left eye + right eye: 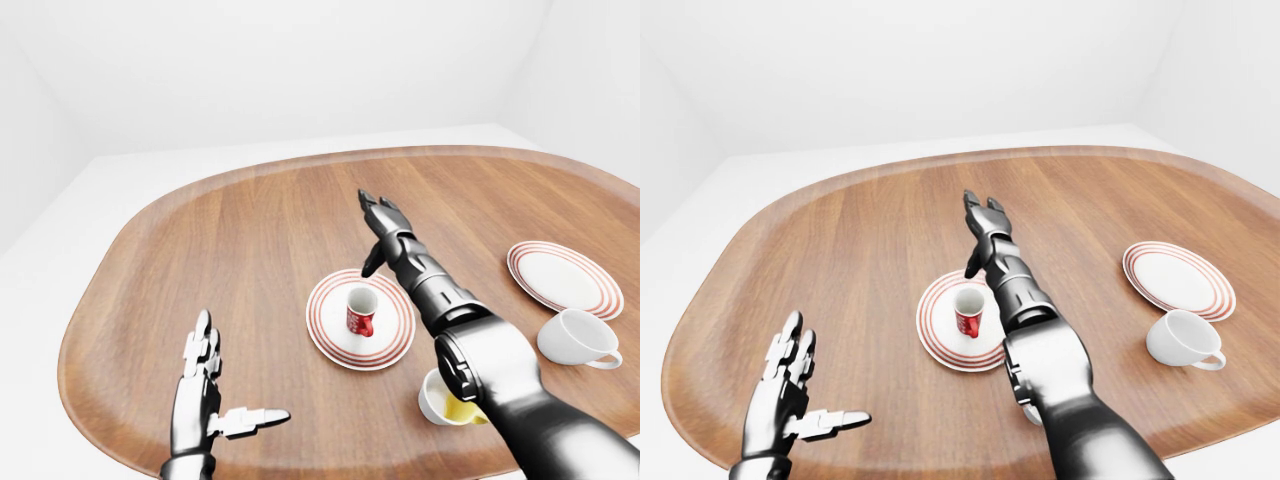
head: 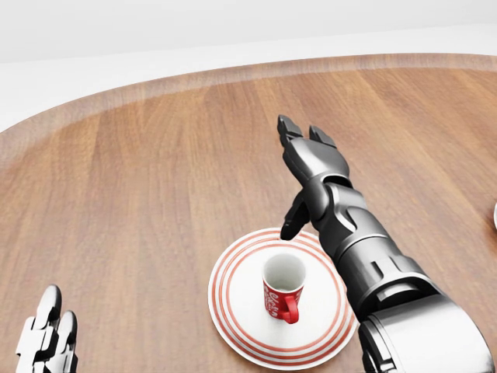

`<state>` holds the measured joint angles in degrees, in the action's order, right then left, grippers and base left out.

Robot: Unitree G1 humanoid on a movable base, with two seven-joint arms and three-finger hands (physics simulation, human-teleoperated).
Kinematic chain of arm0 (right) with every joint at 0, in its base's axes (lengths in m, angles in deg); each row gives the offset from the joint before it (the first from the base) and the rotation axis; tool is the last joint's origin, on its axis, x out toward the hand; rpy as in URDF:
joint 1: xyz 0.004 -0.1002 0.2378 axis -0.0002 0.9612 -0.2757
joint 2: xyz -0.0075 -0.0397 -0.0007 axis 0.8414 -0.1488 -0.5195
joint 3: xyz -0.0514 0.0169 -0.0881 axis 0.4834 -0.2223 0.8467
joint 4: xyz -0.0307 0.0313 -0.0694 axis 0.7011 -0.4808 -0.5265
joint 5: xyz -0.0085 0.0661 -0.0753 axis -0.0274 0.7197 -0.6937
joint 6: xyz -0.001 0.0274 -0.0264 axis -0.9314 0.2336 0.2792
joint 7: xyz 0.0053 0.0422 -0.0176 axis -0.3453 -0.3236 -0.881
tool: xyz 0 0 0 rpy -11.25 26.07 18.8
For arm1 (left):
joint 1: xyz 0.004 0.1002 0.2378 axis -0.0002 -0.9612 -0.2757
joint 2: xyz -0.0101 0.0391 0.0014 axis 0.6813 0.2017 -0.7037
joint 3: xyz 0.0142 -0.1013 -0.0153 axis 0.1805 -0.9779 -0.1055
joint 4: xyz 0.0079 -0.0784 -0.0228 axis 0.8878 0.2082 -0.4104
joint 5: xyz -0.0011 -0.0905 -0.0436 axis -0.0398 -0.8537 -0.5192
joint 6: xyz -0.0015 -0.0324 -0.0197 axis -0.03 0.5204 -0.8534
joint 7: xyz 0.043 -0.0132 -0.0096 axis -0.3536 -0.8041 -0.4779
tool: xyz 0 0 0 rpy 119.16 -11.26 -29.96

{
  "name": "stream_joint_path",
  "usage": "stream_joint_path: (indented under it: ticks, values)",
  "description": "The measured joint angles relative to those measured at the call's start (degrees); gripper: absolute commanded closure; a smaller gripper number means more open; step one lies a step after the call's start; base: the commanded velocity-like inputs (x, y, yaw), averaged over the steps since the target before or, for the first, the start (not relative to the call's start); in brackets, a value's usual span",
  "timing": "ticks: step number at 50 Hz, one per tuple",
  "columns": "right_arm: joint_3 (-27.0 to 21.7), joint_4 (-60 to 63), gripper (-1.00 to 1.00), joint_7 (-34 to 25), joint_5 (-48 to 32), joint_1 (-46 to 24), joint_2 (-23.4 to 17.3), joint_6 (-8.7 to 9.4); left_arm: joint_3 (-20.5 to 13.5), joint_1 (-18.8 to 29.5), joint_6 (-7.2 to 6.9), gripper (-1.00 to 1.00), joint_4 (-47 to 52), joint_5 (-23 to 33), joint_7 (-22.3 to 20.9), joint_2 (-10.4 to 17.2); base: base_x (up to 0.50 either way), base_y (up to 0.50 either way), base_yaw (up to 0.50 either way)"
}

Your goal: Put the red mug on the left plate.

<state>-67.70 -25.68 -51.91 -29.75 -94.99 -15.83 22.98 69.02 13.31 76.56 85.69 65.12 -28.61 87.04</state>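
Showing only the left-eye view, a yellow-filled cup (image 1: 447, 402); both hands open, empty.

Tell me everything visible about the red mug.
The red mug is small, glossy like ceramic, red outside with white lettering and white inside, apparently empty. It stands upright at the middle of the left plate, a white plate with red rings, its handle pointing toward the head view's bottom. Nothing else touches it; the open right hand is raised clear above it.
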Motion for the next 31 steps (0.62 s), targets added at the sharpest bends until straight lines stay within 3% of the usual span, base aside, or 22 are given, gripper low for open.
stream_joint_path:
  ticks: [6,11,20,31]
  values:
    - [-0.78,6.87,-1.00,-0.83,2.39,3.18,-4.48,1.12,0.05,0.37,0.00,-1.00,0.29,0.21,0.14,-0.03,0.00,0.00,0.00]
    - [-3.01,21.74,-1.00,-4.86,4.29,10.33,-8.25,4.83,0.25,0.84,0.00,-1.00,0.68,0.60,0.42,-0.01,0.00,0.00,0.00]
    - [-6.93,44.20,-1.00,-10.80,6.17,21.47,-12.46,4.83,0.59,1.73,0.00,-1.00,1.28,1.04,1.03,0.21,0.00,0.00,0.00]
    - [-8.80,55.20,-1.00,-13.29,6.93,27.27,-14.32,4.83,0.88,1.88,0.00,-1.00,1.31,1.28,1.45,0.42,0.00,0.00,0.00]
